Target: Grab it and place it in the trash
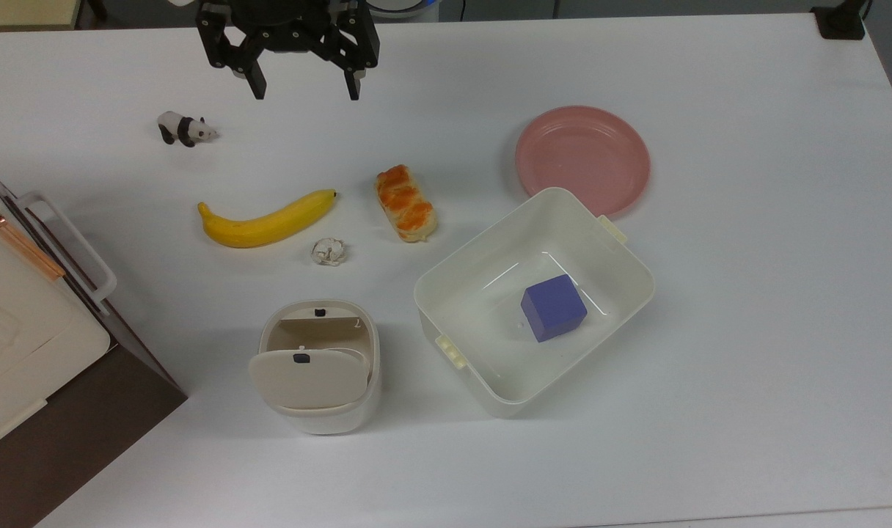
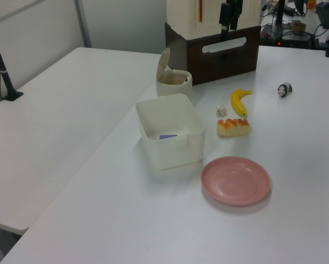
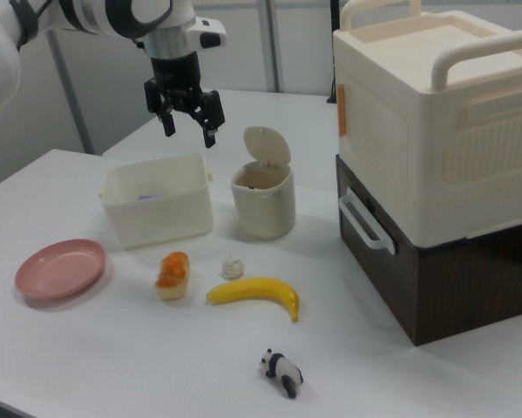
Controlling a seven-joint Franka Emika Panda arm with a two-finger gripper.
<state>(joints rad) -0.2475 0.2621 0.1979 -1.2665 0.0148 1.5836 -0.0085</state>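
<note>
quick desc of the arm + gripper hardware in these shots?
White rounded Franka arm with black bands at the joints. The gripper is all black, an angular linkage frame ending in two slim fingers. No markings or loose cables are visible.

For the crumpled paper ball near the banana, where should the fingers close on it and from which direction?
Probably straight down from above. The paper ball is a small, roughly round wad lying free on the table, so the open gripper can close across its middle. The banana and bread roll lie close by but apart, so finger room looks adequate; its lumpy shape favours no axis.
</note>
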